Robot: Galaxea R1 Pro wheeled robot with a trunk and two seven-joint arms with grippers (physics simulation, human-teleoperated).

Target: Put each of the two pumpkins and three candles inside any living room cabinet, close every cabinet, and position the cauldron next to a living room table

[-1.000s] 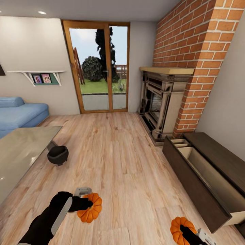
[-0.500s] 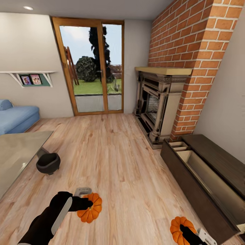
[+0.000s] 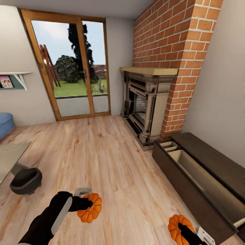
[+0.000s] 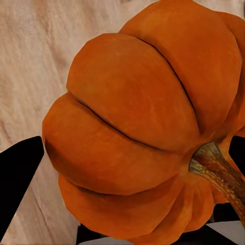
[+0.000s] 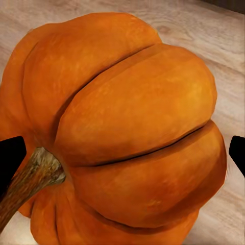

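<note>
Two orange ribbed pumpkins are held above the wood floor. My left gripper is shut on one pumpkin, which the left wrist view shows close up as a pumpkin with its stem at one side. At the lower right, my right gripper is shut on the other pumpkin, seen close up between dark fingertips. The dark brown cabinet stands along the right wall with a long drawer pulled open. The black cauldron sits on the floor by the table. The candles are out of view.
A brick chimney with a fireplace stands just beyond the cabinet. Glass patio doors fill the far wall. A blue sofa edge shows at the left. Open wood floor lies between me and the cabinet.
The whole view has swung to the right, so table, cauldron and sofa slide toward the left edge. Both grippers keep their pumpkins in the same place in the picture.
</note>
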